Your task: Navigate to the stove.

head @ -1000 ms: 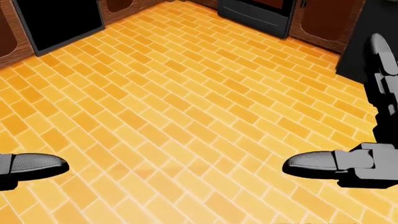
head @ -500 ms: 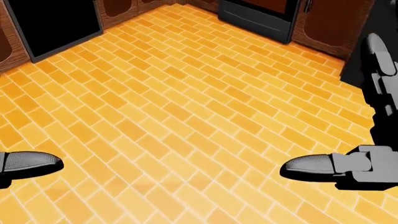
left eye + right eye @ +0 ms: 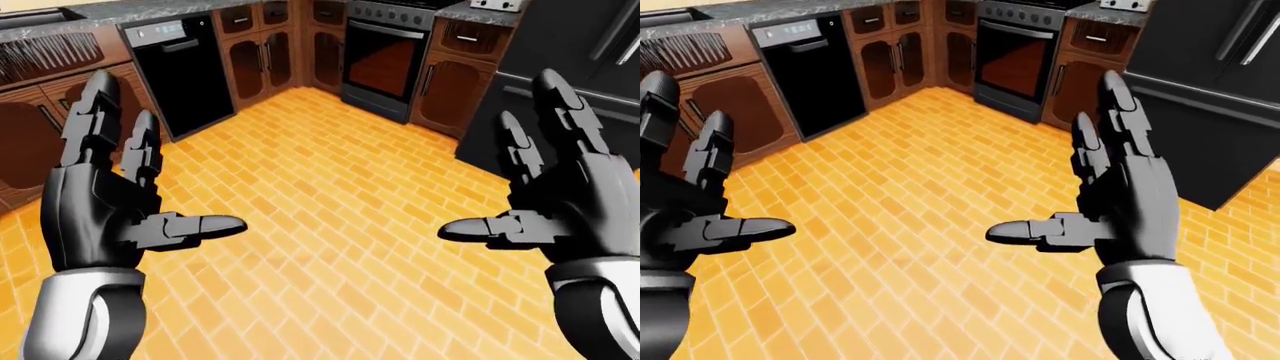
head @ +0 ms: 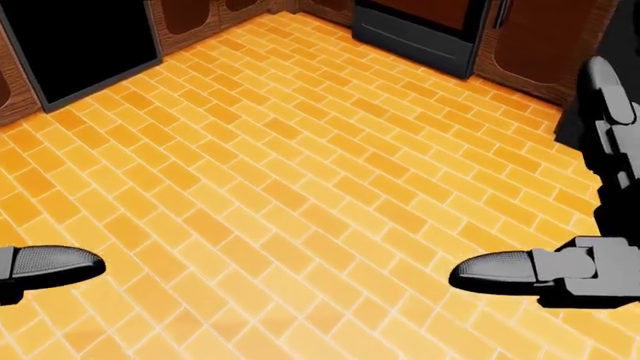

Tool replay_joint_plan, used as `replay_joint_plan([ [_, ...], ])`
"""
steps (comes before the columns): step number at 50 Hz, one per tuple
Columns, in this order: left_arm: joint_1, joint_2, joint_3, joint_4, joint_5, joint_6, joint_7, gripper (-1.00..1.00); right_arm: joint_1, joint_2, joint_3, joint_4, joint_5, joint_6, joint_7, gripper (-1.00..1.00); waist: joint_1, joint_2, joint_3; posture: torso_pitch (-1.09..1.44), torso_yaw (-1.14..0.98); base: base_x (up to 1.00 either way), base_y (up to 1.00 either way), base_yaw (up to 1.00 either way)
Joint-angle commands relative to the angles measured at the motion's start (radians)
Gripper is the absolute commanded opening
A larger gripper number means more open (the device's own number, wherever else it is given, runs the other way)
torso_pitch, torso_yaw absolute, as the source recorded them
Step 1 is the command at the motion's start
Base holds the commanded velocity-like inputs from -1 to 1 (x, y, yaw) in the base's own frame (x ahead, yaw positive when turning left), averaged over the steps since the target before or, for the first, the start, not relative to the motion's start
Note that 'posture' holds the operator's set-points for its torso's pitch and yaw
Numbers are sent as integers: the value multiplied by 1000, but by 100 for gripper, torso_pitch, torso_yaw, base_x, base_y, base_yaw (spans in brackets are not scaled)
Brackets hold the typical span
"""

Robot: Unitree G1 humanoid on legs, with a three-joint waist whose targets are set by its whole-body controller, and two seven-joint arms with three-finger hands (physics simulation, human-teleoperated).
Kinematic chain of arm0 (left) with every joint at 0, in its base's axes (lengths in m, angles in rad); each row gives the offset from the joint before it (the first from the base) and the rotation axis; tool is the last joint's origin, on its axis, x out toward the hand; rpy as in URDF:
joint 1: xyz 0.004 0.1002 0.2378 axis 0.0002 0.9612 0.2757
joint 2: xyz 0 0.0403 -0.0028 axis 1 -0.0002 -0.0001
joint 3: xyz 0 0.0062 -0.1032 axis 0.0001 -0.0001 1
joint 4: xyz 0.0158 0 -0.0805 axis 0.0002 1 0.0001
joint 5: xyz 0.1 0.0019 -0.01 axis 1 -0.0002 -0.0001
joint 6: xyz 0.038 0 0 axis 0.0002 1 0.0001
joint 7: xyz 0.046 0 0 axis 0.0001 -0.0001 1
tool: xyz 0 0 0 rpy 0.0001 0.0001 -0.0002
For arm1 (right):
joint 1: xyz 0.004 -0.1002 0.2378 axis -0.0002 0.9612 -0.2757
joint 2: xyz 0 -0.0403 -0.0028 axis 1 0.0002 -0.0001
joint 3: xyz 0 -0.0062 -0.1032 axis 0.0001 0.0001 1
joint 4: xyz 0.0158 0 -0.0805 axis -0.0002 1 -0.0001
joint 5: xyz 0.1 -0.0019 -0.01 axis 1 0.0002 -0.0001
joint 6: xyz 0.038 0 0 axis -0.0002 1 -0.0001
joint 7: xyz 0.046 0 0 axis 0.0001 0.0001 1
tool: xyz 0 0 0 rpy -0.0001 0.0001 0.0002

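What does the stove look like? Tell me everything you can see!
The stove stands at the top of the left-eye view, set between brown wooden cabinets. It looks like dark metal, with a row of knobs along its top panel, a long handle, and a big glass oven door showing a reddish-brown inside. The door is closed. Its base meets the orange brick floor. Cabinets touch it on both sides.

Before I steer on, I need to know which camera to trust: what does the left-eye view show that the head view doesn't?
Only the left-eye view shows the stove's knobs and cooktop edge, the grey countertop and both open hands whole: left hand, right hand. Both views show bare floor close under the robot. Both share the orange brick floor, the dishwasher and the oven door.
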Motion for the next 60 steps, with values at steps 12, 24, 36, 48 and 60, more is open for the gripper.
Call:
replay_joint_plan([
  [12,-10,-1,-1,-7,7,-31,-17,100,-10,-8,-11,-7,-15,-25,-5,100,-31,39,2,0,0,21,0,0],
  [24,-7,-5,-9,-7,17,-35,-19,100,-8,11,-13,-7,-41,-21,20,100,-8,48,-6,0,0,21,0,0],
  [36,-11,-4,-10,-4,21,-33,-21,100,-9,22,-19,-7,-51,-12,28,100,-25,11,-2,0,0,21,0,0],
  [48,-29,2,-7,-11,12,-11,-13,100,-24,35,-28,-7,-62,8,42,100,-13,72,-14,0,0,21,0,0],
  [60,-27,0,-19,-10,23,-11,-17,100,-21,44,-23,-7,-73,9,54,100,-23,-10,-14,0,0,21,0,0],
])
